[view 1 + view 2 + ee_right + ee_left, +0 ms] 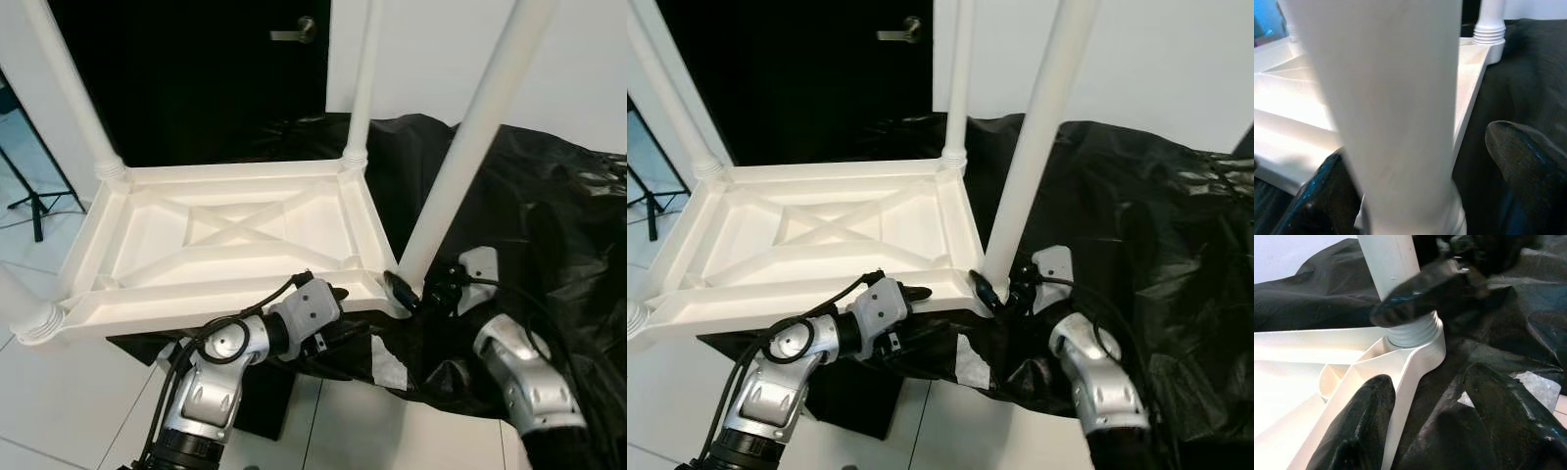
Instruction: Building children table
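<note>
A white plastic children's table (235,230) lies upside down with its legs pointing up. My right gripper (404,287) is open around the front right leg (460,147) just above its threaded base (1415,333). In the right wrist view that leg (1396,98) stands between the two black fingers (1528,161). My left gripper (343,292) is open at the front rim, close to that corner. One of its fingers (1359,426) rests over the underside ribs and the other lies over the black sheet.
Three more legs stand at the back left (73,88), back right (362,88) and front left (24,313) corners. Crumpled black plastic sheet (549,215) covers the right side. A dark door (196,69) is behind, a tripod foot (34,201) at left, white floor tiles (59,392) below.
</note>
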Motion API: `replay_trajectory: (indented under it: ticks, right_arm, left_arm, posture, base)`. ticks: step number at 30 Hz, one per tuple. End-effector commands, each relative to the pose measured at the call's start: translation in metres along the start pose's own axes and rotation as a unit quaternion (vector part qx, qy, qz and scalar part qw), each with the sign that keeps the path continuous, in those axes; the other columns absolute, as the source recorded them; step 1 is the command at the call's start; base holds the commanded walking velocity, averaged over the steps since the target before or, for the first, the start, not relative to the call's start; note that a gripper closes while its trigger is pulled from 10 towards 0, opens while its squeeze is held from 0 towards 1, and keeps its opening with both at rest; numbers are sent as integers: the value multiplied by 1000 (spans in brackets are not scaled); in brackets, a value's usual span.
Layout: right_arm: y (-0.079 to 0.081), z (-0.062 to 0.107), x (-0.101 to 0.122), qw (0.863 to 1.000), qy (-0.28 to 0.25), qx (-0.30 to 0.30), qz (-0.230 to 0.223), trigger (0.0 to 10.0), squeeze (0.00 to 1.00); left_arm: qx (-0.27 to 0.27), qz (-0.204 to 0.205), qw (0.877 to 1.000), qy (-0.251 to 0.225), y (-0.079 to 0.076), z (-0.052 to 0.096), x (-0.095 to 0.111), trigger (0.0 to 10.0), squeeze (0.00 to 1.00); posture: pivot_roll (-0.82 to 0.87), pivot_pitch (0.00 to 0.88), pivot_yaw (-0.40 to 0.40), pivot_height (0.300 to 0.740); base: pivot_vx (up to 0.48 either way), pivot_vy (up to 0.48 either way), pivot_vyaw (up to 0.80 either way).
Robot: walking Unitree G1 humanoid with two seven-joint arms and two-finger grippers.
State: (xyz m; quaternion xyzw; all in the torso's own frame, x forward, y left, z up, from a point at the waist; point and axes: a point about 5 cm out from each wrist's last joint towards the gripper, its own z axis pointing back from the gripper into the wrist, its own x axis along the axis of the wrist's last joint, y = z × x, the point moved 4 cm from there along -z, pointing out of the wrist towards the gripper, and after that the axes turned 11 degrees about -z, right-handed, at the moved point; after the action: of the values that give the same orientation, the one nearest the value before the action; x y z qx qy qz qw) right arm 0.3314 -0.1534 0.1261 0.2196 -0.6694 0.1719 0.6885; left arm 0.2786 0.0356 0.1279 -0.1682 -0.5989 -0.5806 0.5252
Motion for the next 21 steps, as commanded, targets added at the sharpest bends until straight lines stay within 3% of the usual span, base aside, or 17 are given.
replay_trajectory:
  ticks: [1,10,11,12,13,14,21]
  right_arm:
    - [2,-2,-4,1000,11,26,4,10000,0]
    - [1,-17,-5,992,47,104,49,10000,0]
    - [1,-20,-5,991,51,111,52,3294,0]
    - [0,-22,-4,990,54,114,58,1255,0]
    - [0,-22,-4,990,54,114,58,1255,0]
    - [-2,-23,-4,990,55,118,62,0,0]
    - [-6,-22,-8,990,58,112,58,0,0]
  left_arm:
    - [73,-2,997,12,14,-1,-2,10000,0]
    - [84,2,996,12,19,2,-3,10000,0]
    - [83,1,996,10,19,2,-2,10000,0]
    - [82,0,997,8,18,1,0,10000,0]
    - [82,0,997,8,18,1,0,10000,0]
    - [81,0,997,6,18,1,0,10000,0]
    - [87,-2,996,13,22,4,-2,10000,0]
  posture:
    - [-2,0,-58,740]
    - [13,0,-69,740]
    - [20,0,-74,740]
    - [25,0,-77,740]
    - [25,0,-77,740]
    - [28,0,-80,740]
    - [36,0,-84,740]
  base:
    - [0,0,0]
    - [0,0,0]
    - [0,0,0]
    - [0,0,0]
    - [0,0,0]
    - [0,0,0]
    - [0,0,0]
